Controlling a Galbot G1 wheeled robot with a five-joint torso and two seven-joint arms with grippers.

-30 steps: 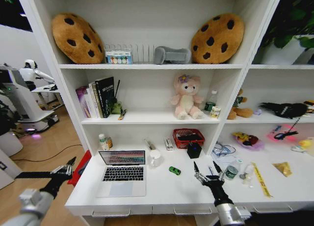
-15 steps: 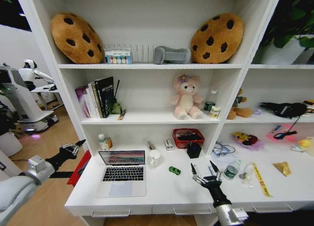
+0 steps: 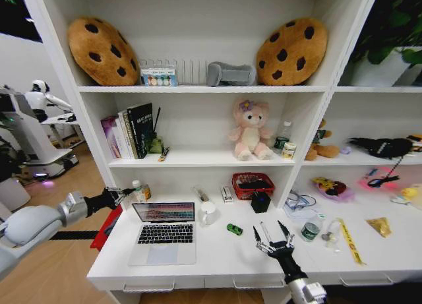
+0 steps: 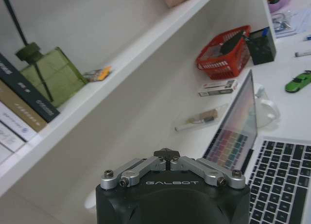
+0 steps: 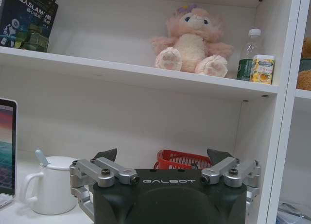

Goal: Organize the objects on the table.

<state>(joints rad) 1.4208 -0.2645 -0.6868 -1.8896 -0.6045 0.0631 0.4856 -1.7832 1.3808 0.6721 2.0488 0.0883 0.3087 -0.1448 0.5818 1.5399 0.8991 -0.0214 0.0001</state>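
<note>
On the white counter (image 3: 217, 254) an open laptop (image 3: 165, 233) sits toward the robot's left, lid up and screen lit, with a white mug (image 3: 208, 213) just beside its right edge. A small green toy car (image 3: 235, 229) lies apart from both, between the laptop and the right gripper (image 3: 267, 233). That gripper hangs above the counter's front part with its fingers spread wide — nothing between them. The left gripper (image 3: 126, 193) is raised beside the laptop's upper left corner, near a small bottle (image 3: 139, 190); in the left wrist view its fingers (image 4: 141, 168) fold together at the tip, pinching nothing. Behind the car, against the back wall, stand a red basket (image 3: 253, 184) and a black pen cup (image 3: 261, 202).
</note>
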